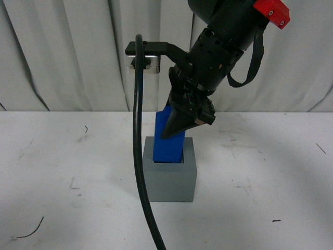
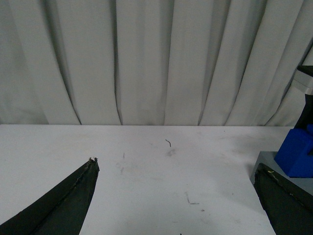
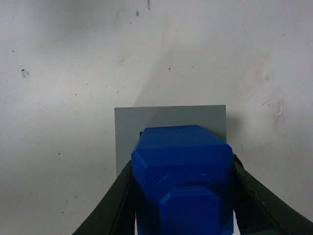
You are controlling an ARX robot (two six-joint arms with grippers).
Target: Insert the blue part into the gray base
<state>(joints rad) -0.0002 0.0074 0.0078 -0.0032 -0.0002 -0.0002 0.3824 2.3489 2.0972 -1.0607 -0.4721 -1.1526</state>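
The gray base (image 1: 170,179) stands on the white table near the middle of the front view. The blue part (image 1: 169,146) stands upright with its lower end inside the base's recess. My right gripper (image 1: 182,127) is shut on the blue part from above. In the right wrist view the blue part (image 3: 182,171) fills the space between the black fingers (image 3: 115,203), with the gray base (image 3: 146,120) under it. My left gripper (image 2: 178,169) is open and empty; the base (image 2: 274,164) and blue part (image 2: 297,154) show at that view's edge.
A black cable (image 1: 139,156) hangs in front of the base in the front view. A white curtain (image 1: 78,52) closes off the back of the table (image 1: 260,172). Small dark scraps (image 1: 28,232) lie on the table.
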